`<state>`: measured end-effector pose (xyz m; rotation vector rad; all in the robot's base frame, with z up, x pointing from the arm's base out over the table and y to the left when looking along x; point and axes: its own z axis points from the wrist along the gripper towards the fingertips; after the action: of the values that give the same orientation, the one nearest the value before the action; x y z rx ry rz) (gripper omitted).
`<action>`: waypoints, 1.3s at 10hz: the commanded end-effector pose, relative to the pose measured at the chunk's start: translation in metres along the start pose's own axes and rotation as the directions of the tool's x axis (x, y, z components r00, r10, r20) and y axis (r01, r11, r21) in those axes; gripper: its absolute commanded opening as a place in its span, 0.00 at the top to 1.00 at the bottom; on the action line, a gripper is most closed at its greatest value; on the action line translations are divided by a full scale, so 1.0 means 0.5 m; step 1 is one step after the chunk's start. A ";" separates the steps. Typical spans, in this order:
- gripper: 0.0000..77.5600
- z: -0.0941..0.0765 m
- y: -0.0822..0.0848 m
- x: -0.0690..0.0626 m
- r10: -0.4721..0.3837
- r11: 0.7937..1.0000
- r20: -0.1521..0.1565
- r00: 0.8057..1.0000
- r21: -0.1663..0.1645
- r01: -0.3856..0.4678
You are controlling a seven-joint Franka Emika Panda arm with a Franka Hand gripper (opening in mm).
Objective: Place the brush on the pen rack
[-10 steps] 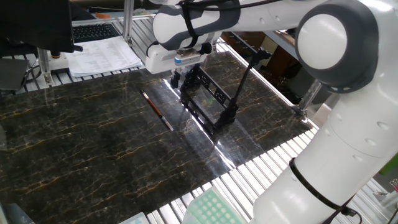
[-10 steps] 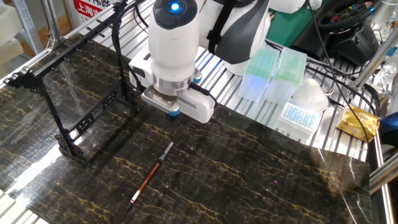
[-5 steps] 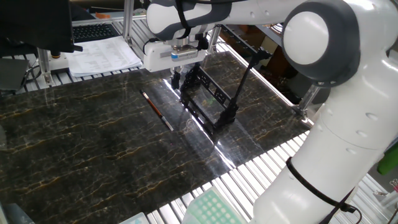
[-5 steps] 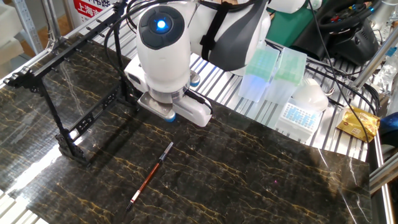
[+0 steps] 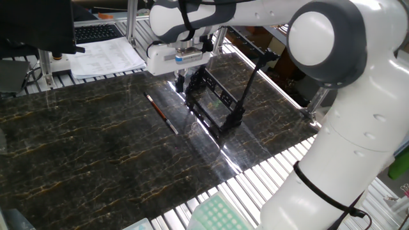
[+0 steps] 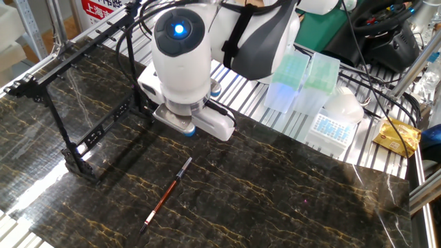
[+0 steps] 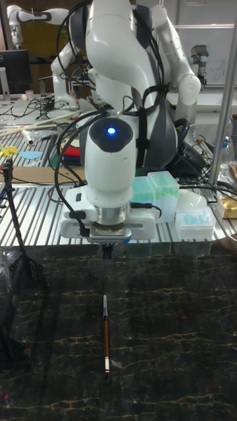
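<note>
Dark marbled stone surface (image 6: 289, 200) with gold veining. Thin brush (image 6: 167, 193) with dark shaft, reddish-brown section and pale tip lies flat on it, clear of the black open-frame pen rack (image 6: 83, 110) of thin bars standing to the left in the other fixed view. White arm's claw (image 7: 108, 250) hangs above the surface beyond the brush's far end, holding nothing; fingers are shut.
</note>
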<state>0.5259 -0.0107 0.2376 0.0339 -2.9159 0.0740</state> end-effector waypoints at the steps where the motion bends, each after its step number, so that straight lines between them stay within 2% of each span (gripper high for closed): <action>1: 1.00 0.021 0.003 -0.018 0.012 1.000 0.003 1.000 -0.004 -0.012; 3: 1.00 0.031 -0.003 -0.023 0.011 1.000 0.009 1.000 -0.007 -0.011; 5: 1.00 0.040 -0.013 -0.046 0.004 1.000 0.012 1.000 -0.015 -0.004; 6: 1.00 0.040 -0.013 -0.046 0.004 1.000 0.012 1.000 -0.015 -0.004; 7: 1.00 0.061 -0.013 -0.068 0.003 1.000 0.031 1.000 -0.015 -0.002; 9: 1.00 0.087 -0.013 -0.088 -0.003 1.000 0.051 0.999 -0.024 0.004; 13: 1.00 0.106 -0.024 -0.123 0.005 1.000 0.050 0.999 -0.028 -0.003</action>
<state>0.5662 -0.0208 0.1790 0.0415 -2.9608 0.0369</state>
